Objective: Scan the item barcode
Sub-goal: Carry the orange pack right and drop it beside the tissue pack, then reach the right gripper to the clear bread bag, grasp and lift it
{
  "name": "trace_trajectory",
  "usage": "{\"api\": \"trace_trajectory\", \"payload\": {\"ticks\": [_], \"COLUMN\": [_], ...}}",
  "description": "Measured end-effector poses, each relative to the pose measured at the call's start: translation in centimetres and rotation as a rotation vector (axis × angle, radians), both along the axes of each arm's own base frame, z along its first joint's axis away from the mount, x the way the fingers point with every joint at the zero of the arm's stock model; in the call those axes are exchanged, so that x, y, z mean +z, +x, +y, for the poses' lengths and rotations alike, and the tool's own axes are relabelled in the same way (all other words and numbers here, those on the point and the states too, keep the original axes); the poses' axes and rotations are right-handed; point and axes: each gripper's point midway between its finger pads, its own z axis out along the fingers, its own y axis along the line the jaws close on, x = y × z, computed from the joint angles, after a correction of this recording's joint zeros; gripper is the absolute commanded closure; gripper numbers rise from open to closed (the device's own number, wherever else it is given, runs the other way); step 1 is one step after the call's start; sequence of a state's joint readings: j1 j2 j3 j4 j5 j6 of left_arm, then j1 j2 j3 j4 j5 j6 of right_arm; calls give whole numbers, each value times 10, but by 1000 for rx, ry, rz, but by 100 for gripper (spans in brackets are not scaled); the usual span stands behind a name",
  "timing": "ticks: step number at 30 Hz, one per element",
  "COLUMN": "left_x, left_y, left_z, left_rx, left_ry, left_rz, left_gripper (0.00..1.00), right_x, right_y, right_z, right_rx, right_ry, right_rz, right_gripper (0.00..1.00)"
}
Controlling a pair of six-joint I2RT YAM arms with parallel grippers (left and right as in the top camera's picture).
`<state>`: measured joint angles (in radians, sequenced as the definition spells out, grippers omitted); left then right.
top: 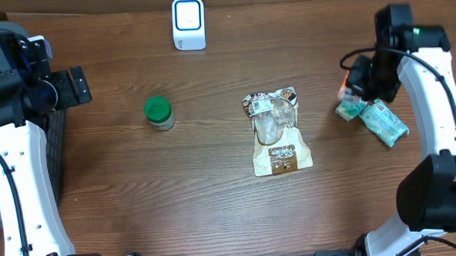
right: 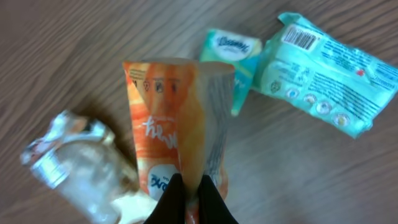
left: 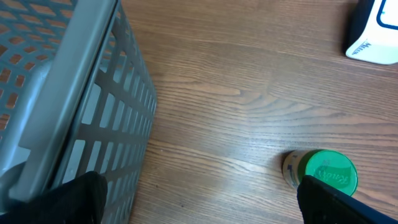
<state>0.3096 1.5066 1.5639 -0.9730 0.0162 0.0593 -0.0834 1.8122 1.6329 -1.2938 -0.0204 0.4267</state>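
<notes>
Along the left edge of the bench [top: 216, 213] a grey mesh basket [left: 74, 93] crowds the left fingers [top: 80, 85], which are spread wide and empty near a green-lidded jar [top: 159, 112]. Bare wood runs from the far white scanner [top: 188, 23] across to the right fingers [right: 191, 198]. These are pinched tight on one end of an orange pouch [right: 174, 118] at the right side. A tissue pack [right: 233, 53] and a teal packet [right: 323, 78] lie just beside the pouch. A snack bag [top: 277, 132] lies mid-bench.
</notes>
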Motion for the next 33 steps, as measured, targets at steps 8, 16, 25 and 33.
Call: {"api": "trace_trajectory", "payload": {"ticks": [8, 16, 25, 33], "left_x": [0, 0, 0, 0], "left_y": [0, 0, 0, 0], "left_z": [0, 0, 0, 0], "left_rx": [0, 0, 0, 0], "left_ry": [0, 0, 0, 0], "left_rz": [0, 0, 0, 0], "left_gripper": [0, 0, 0, 1], "right_x": [-59, -67, -24, -8], "right_y": [-11, -27, -23, -11], "right_z": [-54, -55, -21, 52], "right_rx": [-177, -172, -6, 262], "right_ry": [7, 35, 185, 317], "right_rz": [3, 55, 47, -17], "right_gripper": [84, 46, 44, 22]}}
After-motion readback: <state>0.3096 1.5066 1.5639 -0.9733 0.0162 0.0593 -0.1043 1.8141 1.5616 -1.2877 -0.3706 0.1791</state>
